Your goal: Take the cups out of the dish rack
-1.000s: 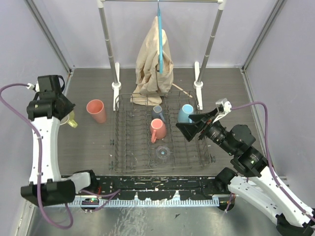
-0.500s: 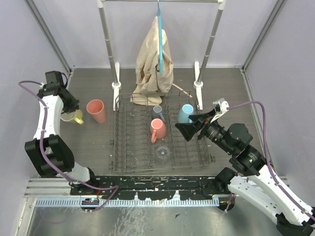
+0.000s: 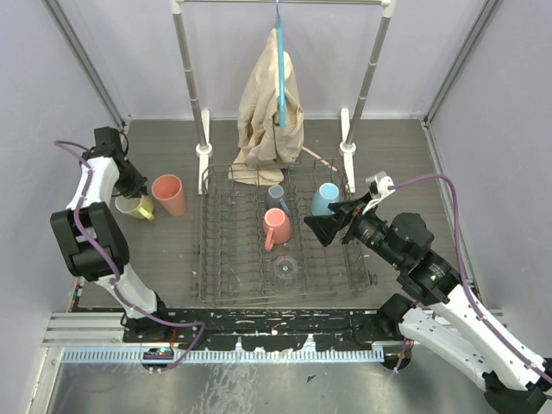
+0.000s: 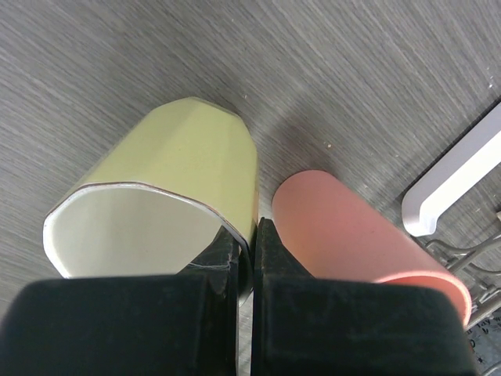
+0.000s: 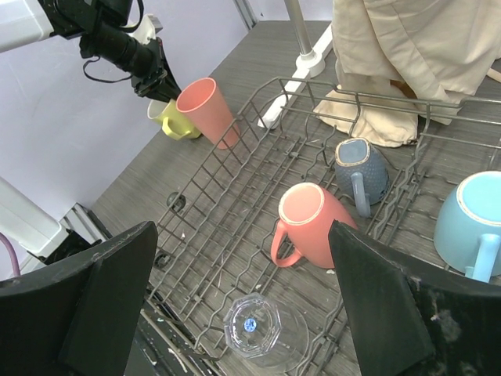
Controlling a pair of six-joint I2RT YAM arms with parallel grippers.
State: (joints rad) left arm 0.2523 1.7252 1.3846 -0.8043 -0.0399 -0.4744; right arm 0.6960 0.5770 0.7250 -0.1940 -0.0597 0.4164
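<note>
Listing cups, six in all. Four are sitting in the dish rack (image 3: pixel 224 250): salmon-pink mug (image 5: pixel 309 219), grey-blue mug (image 5: pixel 362 168), light blue mug (image 5: pixel 470 223) and clear glass (image 5: pixel 258 333). Two are standing on the desk (image 3: pixel 405 164) left of the rack: pale yellow mug (image 4: pixel 176 168) and salmon-pink cup (image 4: pixel 352 235), just beside each other.

- Handling: all are looking light, rigid, smooth-walled and breakable, the glass likely slipperiest. Rims or handles are offering the best hold.
- Left claw (image 4: pixel 249 235): pinching the yellow mug's rim.
- Right claw (image 5: pixel 241 235): hovering wide over the rack, holding nothing.

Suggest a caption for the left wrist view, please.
End effector shut on rim of yellow mug, pink cup alongside.
</note>
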